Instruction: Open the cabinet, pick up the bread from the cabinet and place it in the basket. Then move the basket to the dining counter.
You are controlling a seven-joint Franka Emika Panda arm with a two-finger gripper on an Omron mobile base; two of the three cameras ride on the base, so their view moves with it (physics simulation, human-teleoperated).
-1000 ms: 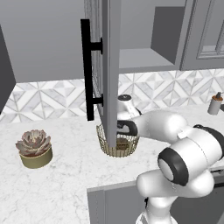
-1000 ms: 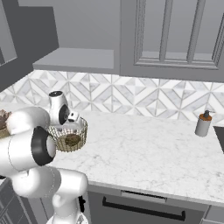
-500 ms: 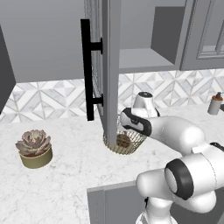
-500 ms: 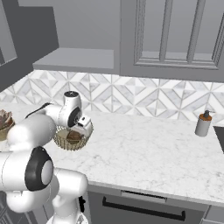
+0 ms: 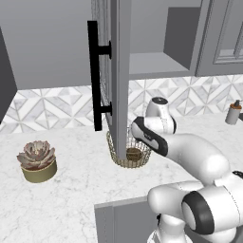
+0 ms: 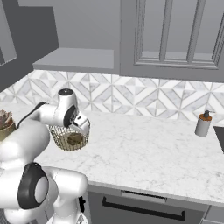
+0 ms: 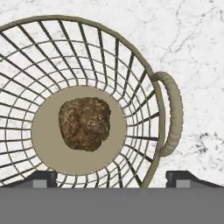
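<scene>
Since a second ago the arm has shifted above the basket toward its right side. Bread lies on the basket's tan base, dead centre. Basket sits on the marble bench, just under the open cabinet door's lower edge; succulent well off at its 9 o'clock in the left base view. Claw spread wide, holding nothing, tips straddling the basket rim near the 3 o'clock handle. Bread step looks done; basket carry is next. Needs descent onto the rim, then closing.
</scene>
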